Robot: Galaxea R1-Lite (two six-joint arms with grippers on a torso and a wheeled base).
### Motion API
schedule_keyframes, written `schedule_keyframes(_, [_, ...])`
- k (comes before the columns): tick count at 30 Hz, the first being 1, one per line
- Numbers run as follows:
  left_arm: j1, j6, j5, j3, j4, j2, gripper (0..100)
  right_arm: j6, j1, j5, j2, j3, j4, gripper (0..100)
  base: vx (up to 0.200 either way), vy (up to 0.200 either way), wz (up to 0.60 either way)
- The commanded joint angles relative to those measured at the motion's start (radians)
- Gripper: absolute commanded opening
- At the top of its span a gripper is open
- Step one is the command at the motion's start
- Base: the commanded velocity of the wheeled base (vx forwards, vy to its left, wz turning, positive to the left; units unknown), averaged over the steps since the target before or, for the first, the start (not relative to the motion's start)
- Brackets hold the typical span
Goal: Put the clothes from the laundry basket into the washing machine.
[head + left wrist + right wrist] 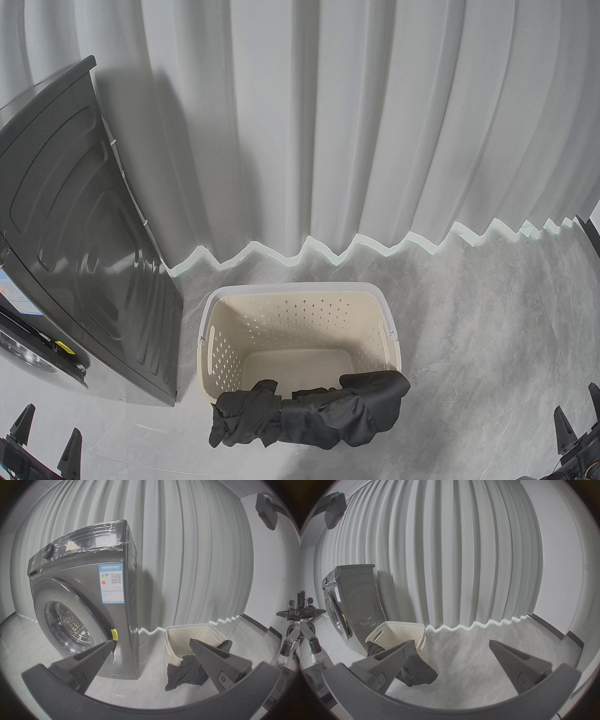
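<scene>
A: Grippers, quick?

B: Left gripper [52,420] has its pointed dark fingers spread apart with nothing between them. It's held well above the floor, in front of the washing machine [69,250]. Right gripper [575,400] is also spread wide and empty, well off to the right of the laundry basket [294,288].

A: The clothes?

B: Black clothes [312,409], a crumpled, soft bundle with a slight sheen. They're draped over the basket's near rim, and most of the bulk hangs down the outside. One end sags at the near-left corner, the other bunches up at the near-right corner.

A: Basket itself?

B: Cream plastic, rectangular with rounded corners. The walls taper and are perforated with small holes, and there are slot handles on the sides. It stands on the floor [500,312] just right of the machine.

A: Machine?

B: Dark grey metal box with ribbed, pressed side panels. The front has a round glass porthole and the top is wrapped in plastic film.

A: Background?

B: White pleated curtain [312,125] with a zigzag hem meeting the grey marbled floor.
</scene>
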Motion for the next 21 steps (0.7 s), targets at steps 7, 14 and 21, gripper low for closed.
schedule_keyframes(7, [0.0,-0.001,0.0,0.016,0.0,-0.013,100,0.0,0.0,0.0,-0.016,0.016,0.0,100,0.029,0.0,0.0])
schedule_keyframes(14, [0.0,-0.001,0.0,0.016,0.0,-0.013,100,0.0,0.0,0.0,-0.016,0.016,0.0,100,0.143,0.0,0.0])
schedule_keyframes(21, [0.0,-0.001,0.0,0.016,0.0,-0.013,100,0.0,0.0,0.0,-0.016,0.016,0.0,100,0.0,0.0,0.0])
